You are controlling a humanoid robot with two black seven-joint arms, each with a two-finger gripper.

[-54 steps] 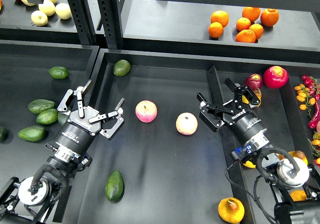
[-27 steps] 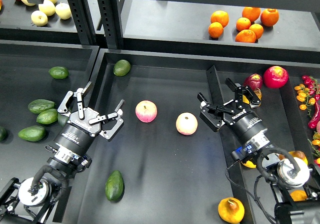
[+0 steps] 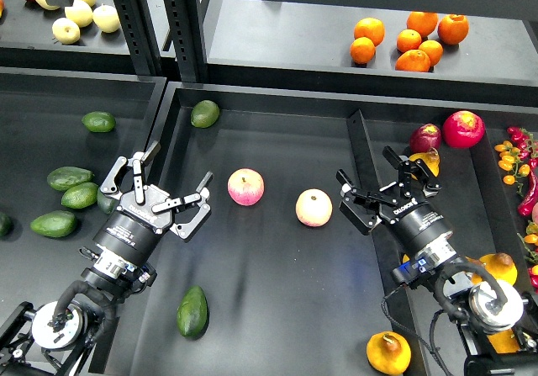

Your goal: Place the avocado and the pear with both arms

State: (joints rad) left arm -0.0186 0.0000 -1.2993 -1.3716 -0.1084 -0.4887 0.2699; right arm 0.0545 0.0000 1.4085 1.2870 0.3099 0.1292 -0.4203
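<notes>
Head view: two black arms reach up from the bottom corners over a wide dark centre tray (image 3: 277, 309).
Left gripper (image 3: 172, 182): fingers spread wide, holding nothing, left of centre over the tray's left wall.
Right gripper (image 3: 378, 182): fingers spread, empty, right of centre over the divider on the tray's right side.
Avocado (image 3: 192, 311): dark green, lying on the tray floor at lower centre-left, below the left gripper and well apart from it.
Pear (image 3: 388, 352): golden yellow-orange with a brownish top, at the bottom right of the frame, beside the right arm.
Apples: two pink-and-yellow ones, one (image 3: 245, 187) just right of the left gripper, the other (image 3: 313, 207) left of the right gripper.
Oranges (image 3: 409, 39): clustered on the upper right shelf.
</notes>
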